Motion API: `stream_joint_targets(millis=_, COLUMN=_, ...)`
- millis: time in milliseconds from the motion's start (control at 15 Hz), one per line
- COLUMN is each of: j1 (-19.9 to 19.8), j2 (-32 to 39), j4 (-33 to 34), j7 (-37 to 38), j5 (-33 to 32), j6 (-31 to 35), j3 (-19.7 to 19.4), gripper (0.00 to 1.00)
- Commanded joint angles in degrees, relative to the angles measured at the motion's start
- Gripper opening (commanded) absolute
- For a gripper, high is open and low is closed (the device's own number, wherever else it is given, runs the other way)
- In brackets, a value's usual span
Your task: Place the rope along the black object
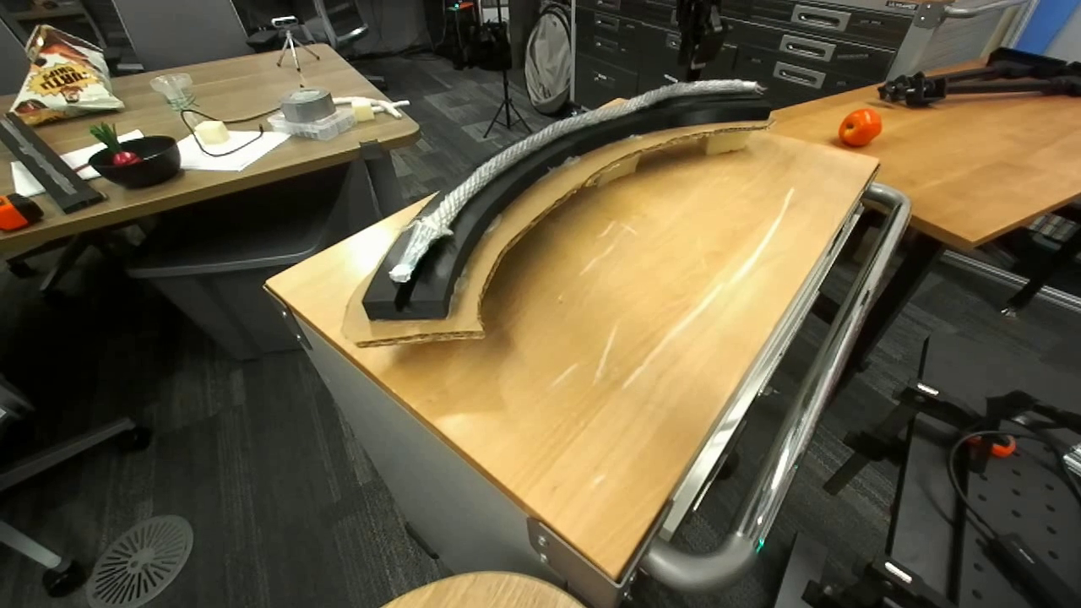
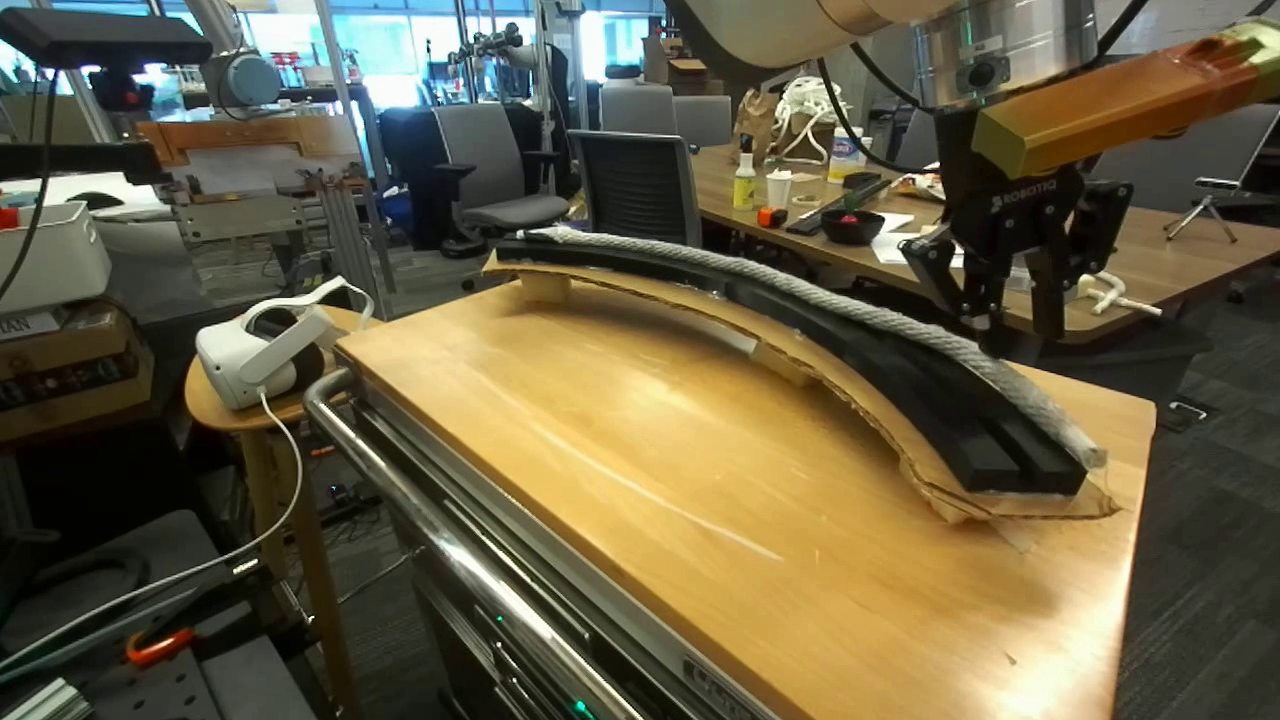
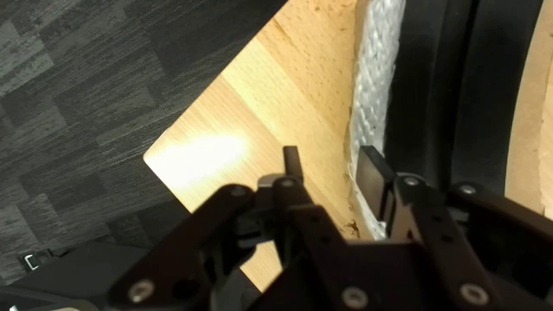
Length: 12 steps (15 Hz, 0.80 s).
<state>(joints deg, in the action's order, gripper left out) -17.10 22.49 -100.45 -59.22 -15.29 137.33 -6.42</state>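
One thick white rope (image 3: 372,97) lies along the outer edge of the black object (image 3: 451,99), and one end pokes out past that edge. The gripper (image 3: 330,168) hangs near this end, its jaws apart, holding nothing. Whether a jaw touches the rope is hard to tell. The rope is likely light, bendy and not slippery; a pinch near that end should move it best.

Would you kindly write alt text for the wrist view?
One of two open robot fingers partly hides a whitish rope running along the left edge of a curved black strip. Wooden tabletop and dark floor lie further left.
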Motion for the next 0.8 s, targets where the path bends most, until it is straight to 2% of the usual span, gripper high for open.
stream_joint_targets(millis=0, j1=-0.9, j2=1.6, j4=3.2, j7=-5.1, j5=2.0, j6=-0.2, j3=0.5, gripper=0.13)
stream_joint_targets(millis=200, j1=-1.3, j2=2.3, j4=4.0, j7=-8.1, j5=3.3, j6=-0.3, j3=0.7, gripper=0.08)
stream_joint_targets(millis=333, j1=-1.5, j2=2.6, j4=4.4, j7=-10.1, j5=4.0, j6=-0.7, j3=1.0, gripper=0.13)
stream_joint_targets(millis=400, j1=-1.5, j2=2.5, j4=4.6, j7=-11.0, j5=4.4, j6=-1.5, j3=1.0, gripper=0.36)
stream_joint_targets(millis=533, j1=-0.8, j2=2.2, j4=4.9, j7=-11.7, j5=2.9, j6=-3.5, j3=0.1, gripper=0.37)
stream_joint_targets(millis=733, j1=0.4, j2=0.9, j4=5.3, j7=-10.6, j5=-0.5, j6=-7.0, j3=-1.8, gripper=0.6)
